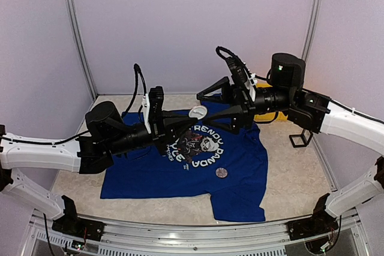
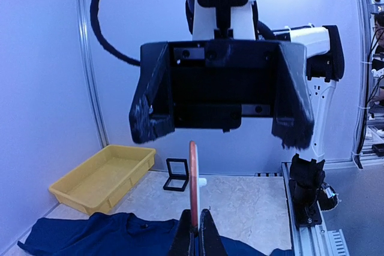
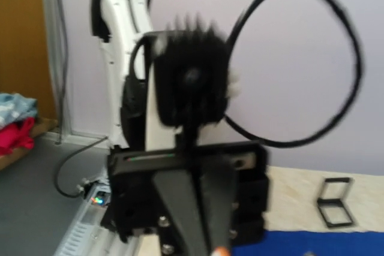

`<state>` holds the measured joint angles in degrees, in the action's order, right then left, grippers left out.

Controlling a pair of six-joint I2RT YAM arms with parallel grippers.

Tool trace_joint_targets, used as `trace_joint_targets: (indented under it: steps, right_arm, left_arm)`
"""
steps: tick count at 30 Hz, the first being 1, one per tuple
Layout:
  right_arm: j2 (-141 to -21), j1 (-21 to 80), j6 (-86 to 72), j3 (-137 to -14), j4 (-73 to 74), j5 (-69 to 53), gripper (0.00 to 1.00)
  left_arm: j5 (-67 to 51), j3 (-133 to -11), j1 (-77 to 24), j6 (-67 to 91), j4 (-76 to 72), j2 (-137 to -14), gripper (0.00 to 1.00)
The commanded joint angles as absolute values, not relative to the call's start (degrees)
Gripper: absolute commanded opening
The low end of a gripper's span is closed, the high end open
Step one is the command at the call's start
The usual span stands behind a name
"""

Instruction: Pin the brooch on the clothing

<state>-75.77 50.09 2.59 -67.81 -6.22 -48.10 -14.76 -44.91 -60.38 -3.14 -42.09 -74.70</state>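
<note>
Brooch held up over blue T-shirt, clamped in left jaws. Right jaws wide apart. Pinning not yet done.

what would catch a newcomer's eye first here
In mid-air, the left end effector pinches a thin round brooch edge-on, and the right end effector gapes open just beyond it. Beneath them lies the royal-blue, panda-printed T-shirt, with a small round disc resting on it.
</note>
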Motion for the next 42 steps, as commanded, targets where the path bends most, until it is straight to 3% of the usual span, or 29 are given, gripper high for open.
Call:
trace_joint_targets:
  steps: [1, 4, 6, 13, 21, 27, 29, 31, 36, 37, 42]
  right_arm:
    - [-73.77, 49.11, 10.19, -75.28, 15.79, -40.06, 0.67]
    - [-75.68, 49.12, 11.16, -78.57, 22.11, -38.15, 0.46]
    - [-76.36, 49.14, 11.56, -79.44, 23.47, -39.6, 0.39]
    - [-78.18, 49.21, 12.02, -81.39, 26.62, -41.23, 0.33]
    - [-77.96, 49.21, 10.12, -78.63, 22.79, -41.32, 0.19]
    - [-78.97, 49.21, 10.38, -78.66, 23.05, -41.01, 0.2]
    - [-79.0, 49.19, 10.37, -78.33, 22.68, -40.97, 0.14]
    - [-79.09, 49.21, 10.31, -78.17, 22.63, -40.73, 0.0]
    - [-78.89, 49.15, 8.55, -76.92, 20.67, -40.79, 0.0]
    - [-78.42, 49.13, 7.52, -75.98, 18.98, -40.23, 0.0]
    - [-73.96, 49.12, -1.63, -66.9, 1.59, -41.43, 0.0]
  left_arm:
    - [-13.4, -47.1, -60.47, -7.59, -30.88, -70.96, 0.0]
    - [-13.91, -47.89, -60.59, -8.97, -26.98, -69.66, 0.0]
    - [-13.56, -48.88, -60.64, -9.63, -24.66, -69.38, 0.0]
    - [-12.22, -50.44, -60.8, -10.57, -20.99, -69.76, 0.0]
    - [-14.37, -50.85, -61.05, -10.52, -20.74, -71.0, 0.0]
    - [-14.53, -51.48, -61.17, -10.51, -20.42, -71.37, 0.0]
    - [-14.93, -51.64, -61.21, -10.61, -20.5, -71.61, 0.0]
    - [-15.28, -51.67, -61.32, -10.67, -20.31, -71.88, 0.0]
    - [-16.09, -51.25, -61.34, -9.74, -22.44, -71.99, 0.0]
    - [-15.7, -51.09, -61.27, -9.18, -23.43, -71.92, 0.04]
    - [-13.81, -49.04, -61.16, -6.72, -28.12, -70.51, 0.42]
